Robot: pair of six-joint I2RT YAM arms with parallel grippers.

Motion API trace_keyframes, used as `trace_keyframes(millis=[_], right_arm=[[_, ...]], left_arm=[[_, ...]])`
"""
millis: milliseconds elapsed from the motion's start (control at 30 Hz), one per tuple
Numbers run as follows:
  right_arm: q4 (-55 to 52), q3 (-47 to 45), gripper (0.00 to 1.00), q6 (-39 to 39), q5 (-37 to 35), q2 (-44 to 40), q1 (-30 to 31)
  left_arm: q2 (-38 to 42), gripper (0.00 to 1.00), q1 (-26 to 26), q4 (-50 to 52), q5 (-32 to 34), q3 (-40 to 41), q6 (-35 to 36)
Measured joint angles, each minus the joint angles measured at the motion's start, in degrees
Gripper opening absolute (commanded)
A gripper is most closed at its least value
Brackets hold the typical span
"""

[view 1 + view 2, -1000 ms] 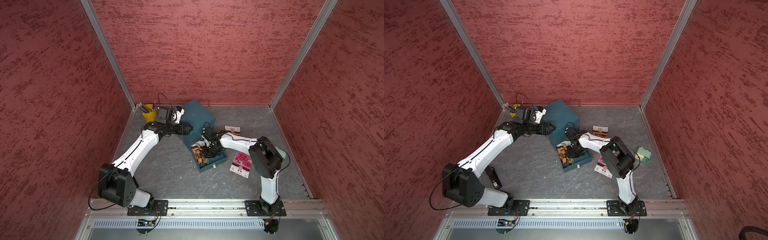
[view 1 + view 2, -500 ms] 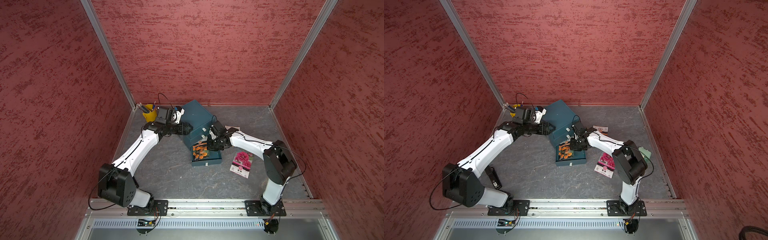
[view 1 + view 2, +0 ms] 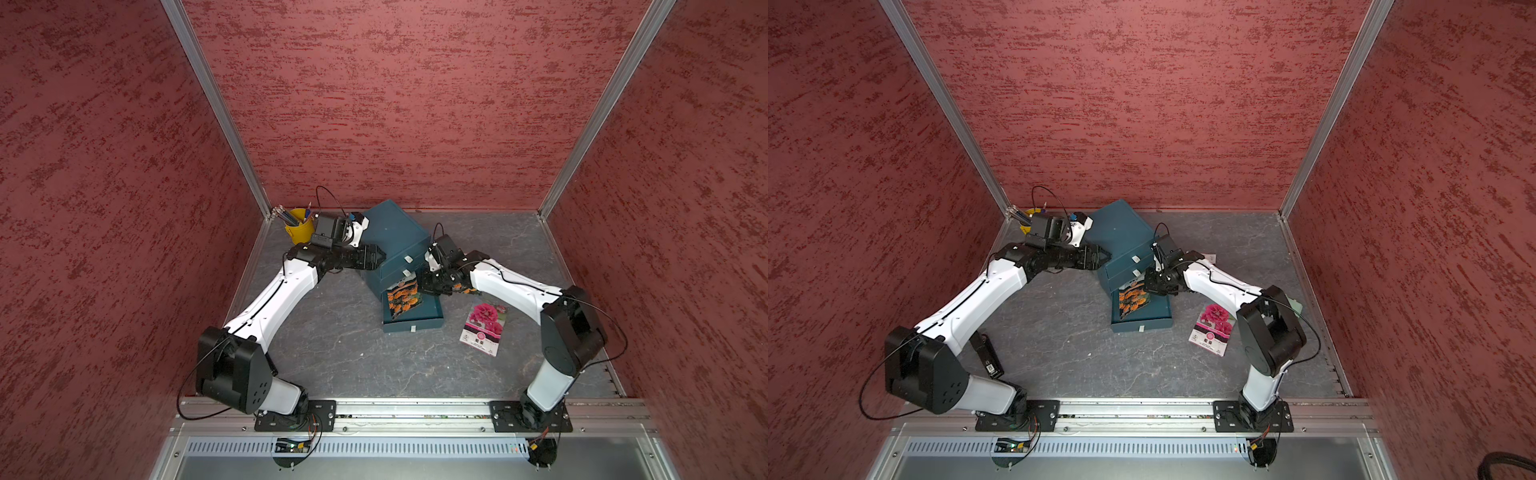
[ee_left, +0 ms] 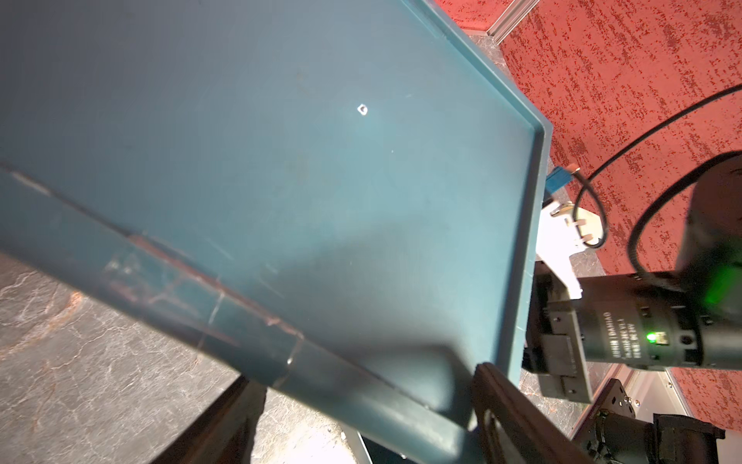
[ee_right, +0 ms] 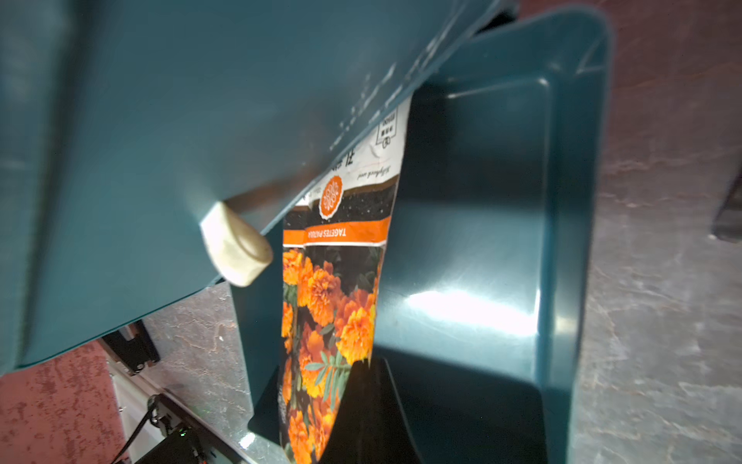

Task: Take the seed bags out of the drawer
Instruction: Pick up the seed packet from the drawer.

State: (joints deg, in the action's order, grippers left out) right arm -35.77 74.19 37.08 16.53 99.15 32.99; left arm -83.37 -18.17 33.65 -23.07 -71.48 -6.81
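Drawer (image 3: 413, 322) swung square to the front rail, right tool (image 3: 428, 286) (shut) now nearer the cabinet (image 3: 395, 241).

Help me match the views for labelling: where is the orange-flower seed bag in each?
Top views: orange-flower seed bag in the open drawer.
Left wrist: not in it.
Right wrist: centre, in the right gripper.
Shared landmark: the teal cabinet.

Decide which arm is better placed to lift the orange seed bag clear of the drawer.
Right. The right gripper is already shut on the orange bag over the drawer; the left gripper is open at the cabinet.
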Motion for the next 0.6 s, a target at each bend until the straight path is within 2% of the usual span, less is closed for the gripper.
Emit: trace_keyframes(millis=[600], right_arm=[[-4.35,-0.13,0.0,2.56,1.9,-9.81,-1.4]], left_arm=[[-0.5,0.83,-0.26,1.05,0.37,-0.96,0.22]])
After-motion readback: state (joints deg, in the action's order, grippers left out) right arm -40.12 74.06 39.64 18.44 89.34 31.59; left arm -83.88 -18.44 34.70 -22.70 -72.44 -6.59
